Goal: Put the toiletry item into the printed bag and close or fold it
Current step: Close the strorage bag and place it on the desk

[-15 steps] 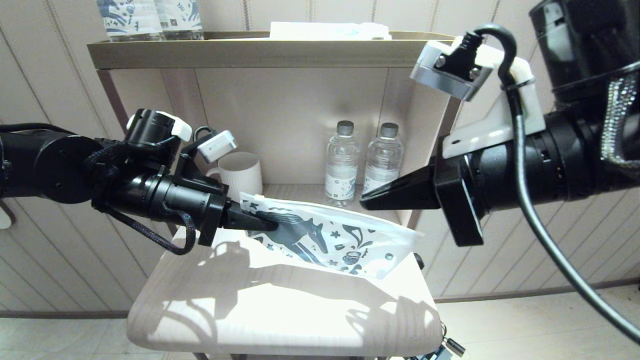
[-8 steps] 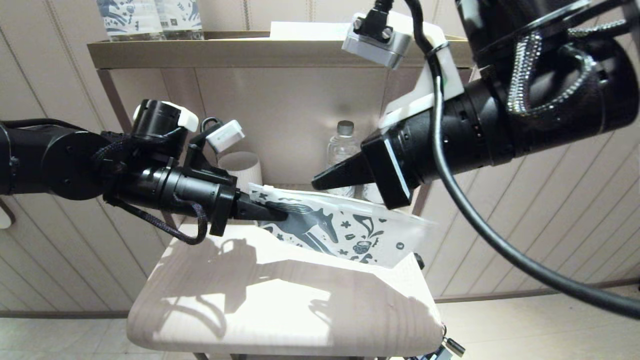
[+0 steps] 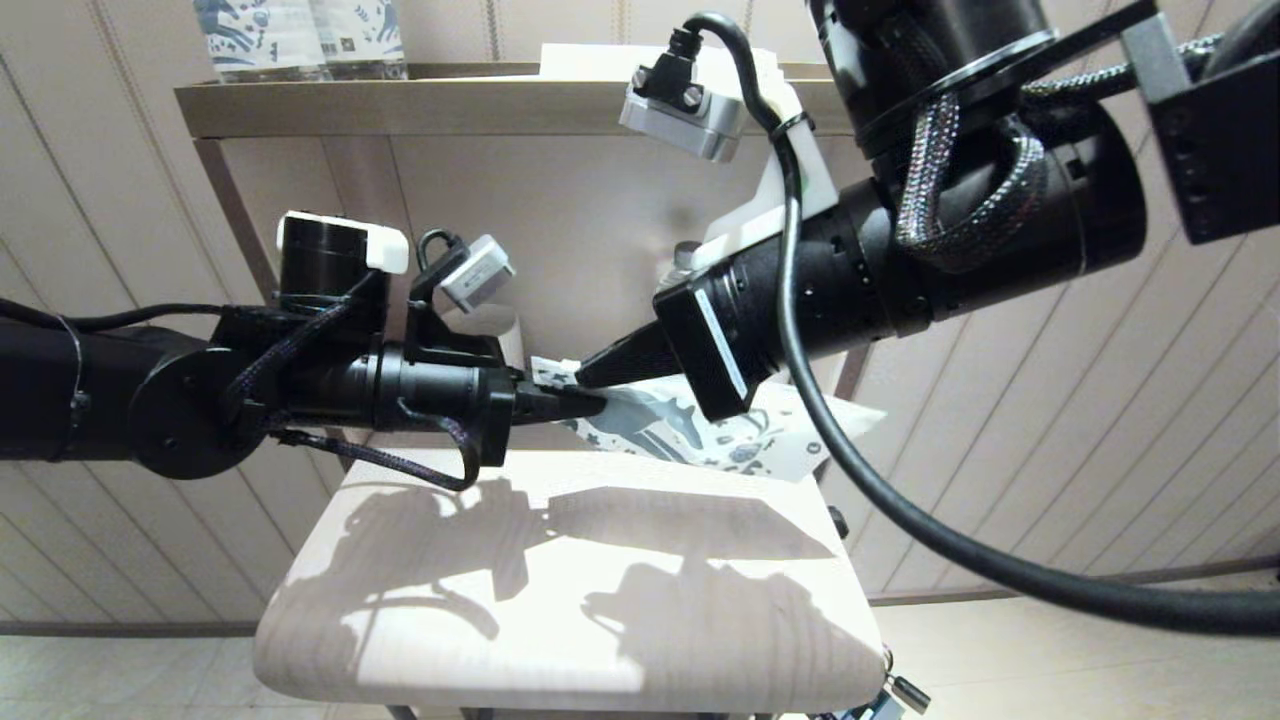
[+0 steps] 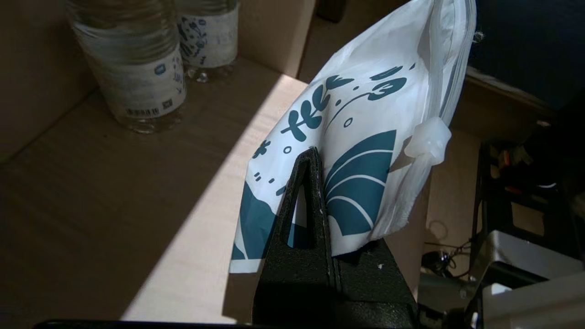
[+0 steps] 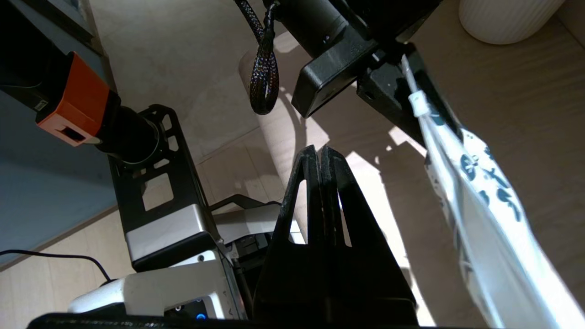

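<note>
The printed bag (image 3: pixel 765 440), whitish with a dark blue horse and doodles, hangs above the pale table. My left gripper (image 3: pixel 590 403) is shut on its left end. In the left wrist view the bag (image 4: pixel 365 119) stands up from the closed gripper (image 4: pixel 315 153), and its white zip slider (image 4: pixel 427 141) sits on the top edge close to the grip. My right gripper (image 3: pixel 585 378) is shut and empty, its tip just above the left gripper's tip at that end of the bag (image 5: pixel 475 183). In its own view the right gripper (image 5: pixel 320 151) stays apart from the slider (image 5: pixel 417 101). The white comb is out of view.
Two labelled water bottles (image 4: pixel 137 68) stand on the lower shelf behind the bag, and a white ribbed cup (image 5: pixel 502 18) is beside them. More bottles (image 3: pixel 300 40) stand on the upper shelf (image 3: pixel 500 105). The wooden table (image 3: pixel 560 600) lies below both arms.
My right arm has swung left and inward, bringing its shut gripper from the bag's right end to its left end. My left gripper has carried the bag a little right and towards the shelf.
</note>
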Controlling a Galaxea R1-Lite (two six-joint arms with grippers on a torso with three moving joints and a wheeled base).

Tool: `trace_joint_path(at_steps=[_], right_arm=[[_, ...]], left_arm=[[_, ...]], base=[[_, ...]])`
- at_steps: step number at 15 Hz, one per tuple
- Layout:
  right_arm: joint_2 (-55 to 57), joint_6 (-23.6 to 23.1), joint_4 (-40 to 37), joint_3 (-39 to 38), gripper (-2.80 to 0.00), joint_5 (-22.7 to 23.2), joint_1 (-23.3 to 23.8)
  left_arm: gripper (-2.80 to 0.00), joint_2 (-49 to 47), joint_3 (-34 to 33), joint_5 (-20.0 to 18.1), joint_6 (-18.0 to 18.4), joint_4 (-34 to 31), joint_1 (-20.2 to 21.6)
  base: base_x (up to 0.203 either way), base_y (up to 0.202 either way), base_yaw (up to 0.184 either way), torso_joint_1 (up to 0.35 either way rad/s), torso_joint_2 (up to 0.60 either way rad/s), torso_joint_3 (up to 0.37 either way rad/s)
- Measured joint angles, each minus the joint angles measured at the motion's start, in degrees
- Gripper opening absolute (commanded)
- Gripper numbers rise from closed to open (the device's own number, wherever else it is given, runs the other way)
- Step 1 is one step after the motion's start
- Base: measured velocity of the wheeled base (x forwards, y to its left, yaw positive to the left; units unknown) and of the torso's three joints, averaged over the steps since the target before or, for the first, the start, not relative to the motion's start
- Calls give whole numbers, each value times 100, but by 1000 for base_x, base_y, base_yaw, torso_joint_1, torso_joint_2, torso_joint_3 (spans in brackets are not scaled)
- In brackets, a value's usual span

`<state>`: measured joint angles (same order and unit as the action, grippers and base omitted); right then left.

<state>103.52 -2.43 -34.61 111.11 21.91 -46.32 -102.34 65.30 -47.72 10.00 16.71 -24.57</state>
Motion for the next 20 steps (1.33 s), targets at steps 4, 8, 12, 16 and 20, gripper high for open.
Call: trace_joint_path(at_steps=[4,8,12,16,20], right_arm=[[76,0,60,6,-280,-6,40],[44,-13,1,9,-280,-17,68],[-7,-29,-1,0,-280,-17,62],[-13,-33,13,-6,-280,-6,0],[-27,-51,-31,-12,-280,-5,-4]], left_arm=[[-280,47,3,15,-127,-90,-31],[-280,167,375,-36,-52,-1162,-31],[-280,306,1195,-352,548,-2899,-22],[-280,328,1827,-370,1182,-4347,-20],[-280,276,1951,-330,1479,-4751,-18]], base=[[0,0,0,0,0,0],[0,0,0,0,0,0],[0,0,0,0,0,0],[0,0,0,0,0,0],[0,0,0,0,0,0]])
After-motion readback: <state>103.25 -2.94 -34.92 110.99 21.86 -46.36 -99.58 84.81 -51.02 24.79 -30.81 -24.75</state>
